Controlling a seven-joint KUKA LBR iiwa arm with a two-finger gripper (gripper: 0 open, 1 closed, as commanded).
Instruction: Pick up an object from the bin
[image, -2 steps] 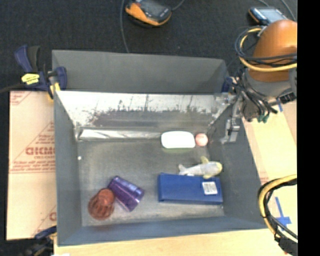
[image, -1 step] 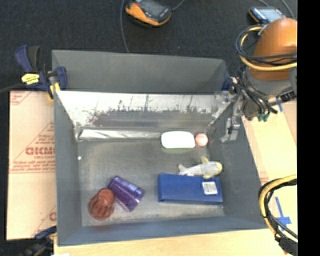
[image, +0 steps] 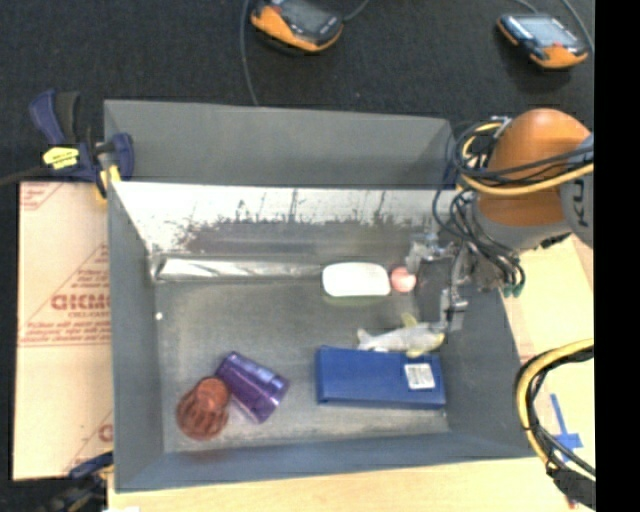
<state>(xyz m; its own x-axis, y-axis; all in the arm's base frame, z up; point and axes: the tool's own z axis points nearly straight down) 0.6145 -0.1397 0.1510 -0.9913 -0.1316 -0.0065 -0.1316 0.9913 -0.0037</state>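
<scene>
My gripper (image: 447, 300) hangs at the right side of the bin, its fingers pointing down over a small grey-white toy fish with yellow fins (image: 402, 341). A small pink ball (image: 402, 281) lies just left of the gripper, touching a white oval soap-like bar (image: 355, 280). A blue flat box with a white label (image: 379, 377) lies in front of the toy fish. Whether anything sits between the fingers is not clear.
A purple cylinder (image: 251, 385) and a dark red ridged cup (image: 204, 407) lie together at the front left of the bin. The arm's orange cover and cables hang over the bin's right rim.
</scene>
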